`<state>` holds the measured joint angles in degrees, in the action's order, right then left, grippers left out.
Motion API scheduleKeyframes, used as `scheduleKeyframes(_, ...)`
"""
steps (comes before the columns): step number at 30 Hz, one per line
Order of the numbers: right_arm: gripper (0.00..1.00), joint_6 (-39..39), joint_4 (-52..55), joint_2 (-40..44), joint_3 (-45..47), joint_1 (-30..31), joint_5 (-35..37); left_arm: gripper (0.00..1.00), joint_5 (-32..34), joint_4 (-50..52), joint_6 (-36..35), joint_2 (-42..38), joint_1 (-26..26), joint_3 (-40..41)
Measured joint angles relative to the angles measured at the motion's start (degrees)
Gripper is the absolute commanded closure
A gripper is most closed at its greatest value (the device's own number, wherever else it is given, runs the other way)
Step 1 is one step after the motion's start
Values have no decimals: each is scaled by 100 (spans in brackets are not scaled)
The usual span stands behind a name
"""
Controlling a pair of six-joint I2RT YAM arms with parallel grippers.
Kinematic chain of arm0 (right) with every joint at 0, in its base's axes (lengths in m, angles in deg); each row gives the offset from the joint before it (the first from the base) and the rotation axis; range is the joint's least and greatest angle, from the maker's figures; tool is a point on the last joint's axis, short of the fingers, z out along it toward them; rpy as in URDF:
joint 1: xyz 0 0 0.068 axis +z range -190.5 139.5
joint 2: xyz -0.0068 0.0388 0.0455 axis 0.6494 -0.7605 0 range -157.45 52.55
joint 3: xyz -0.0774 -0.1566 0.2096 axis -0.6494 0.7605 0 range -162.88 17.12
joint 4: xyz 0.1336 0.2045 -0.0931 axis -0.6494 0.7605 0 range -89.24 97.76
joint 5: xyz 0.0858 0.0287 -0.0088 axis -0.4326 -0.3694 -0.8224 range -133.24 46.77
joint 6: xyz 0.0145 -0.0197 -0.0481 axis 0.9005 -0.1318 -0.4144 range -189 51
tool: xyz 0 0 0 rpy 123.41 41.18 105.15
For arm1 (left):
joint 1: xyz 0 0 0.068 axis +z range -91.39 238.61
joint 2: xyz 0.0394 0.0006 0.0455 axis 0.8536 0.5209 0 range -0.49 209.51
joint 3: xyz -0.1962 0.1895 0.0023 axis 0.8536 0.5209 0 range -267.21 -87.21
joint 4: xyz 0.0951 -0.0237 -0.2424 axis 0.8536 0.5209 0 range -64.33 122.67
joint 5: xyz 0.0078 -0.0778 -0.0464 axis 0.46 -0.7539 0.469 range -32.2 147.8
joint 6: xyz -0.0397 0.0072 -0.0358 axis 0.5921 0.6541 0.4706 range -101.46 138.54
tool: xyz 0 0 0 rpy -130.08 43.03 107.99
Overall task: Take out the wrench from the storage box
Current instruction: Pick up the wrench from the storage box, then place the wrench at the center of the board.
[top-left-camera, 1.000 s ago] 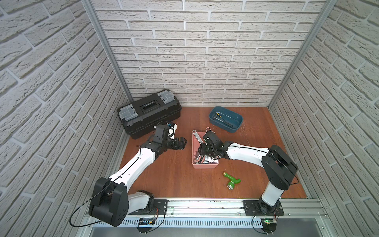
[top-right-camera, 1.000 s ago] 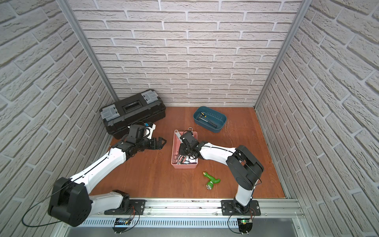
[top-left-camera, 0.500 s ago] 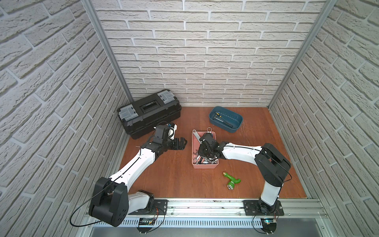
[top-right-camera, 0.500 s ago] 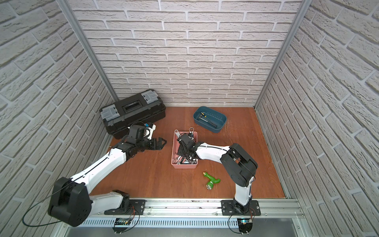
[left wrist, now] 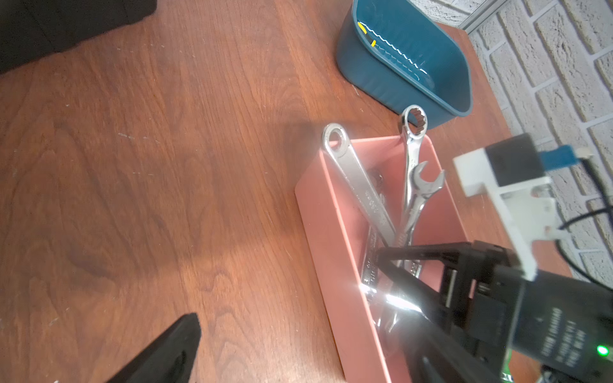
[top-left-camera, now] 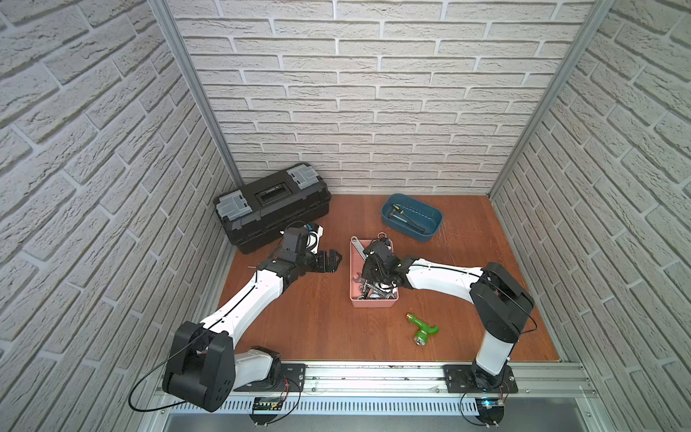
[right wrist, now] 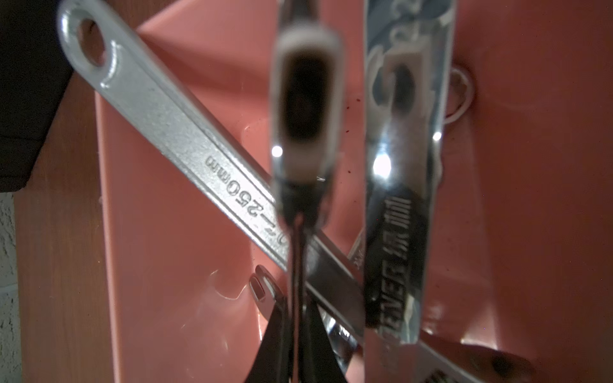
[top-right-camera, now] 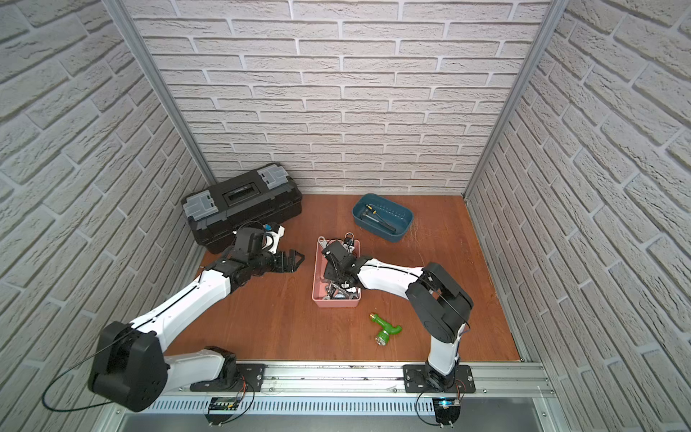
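The pink storage box (top-left-camera: 374, 302) (top-right-camera: 334, 302) sits mid-table with several chrome wrenches standing in it. My right gripper (top-left-camera: 366, 277) (top-right-camera: 329, 278) reaches down inside the box. In the right wrist view this gripper (right wrist: 297, 298) is shut on the thin edge of a shiny wrench (right wrist: 305, 99), beside an adjustable wrench (right wrist: 185, 132) marked 250mm. In the left wrist view the held wrench (left wrist: 419, 195) rises from the black fingertips (left wrist: 398, 253), open end up. My left gripper (top-left-camera: 332, 260) (top-right-camera: 295, 258) hovers open just left of the box, holding nothing.
A black toolbox (top-left-camera: 273, 205) with grey latches stands at the back left. A dark blue tub (top-left-camera: 435, 224) holding a small tool is at the back, right of centre. A green fitting (top-left-camera: 422, 327) lies on the wood in front of the box.
My right gripper's jaws have closed on the wrench inside the box, and that arm's elbow has shifted a little. The left arm has not moved.
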<state>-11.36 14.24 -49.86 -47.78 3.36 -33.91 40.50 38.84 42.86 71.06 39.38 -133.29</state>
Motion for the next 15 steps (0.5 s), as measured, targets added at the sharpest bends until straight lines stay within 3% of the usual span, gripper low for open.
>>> scheduleKeyframes(8, 97, -243, 411, 977, -4, 92, 85, 2, -90, 0, 101, 4, 0, -4)
scheduleKeyframes(15, 97, -962, 997, 1746, -109, 7, -50, 2, -168, -59, 267, 4, -72, -24)
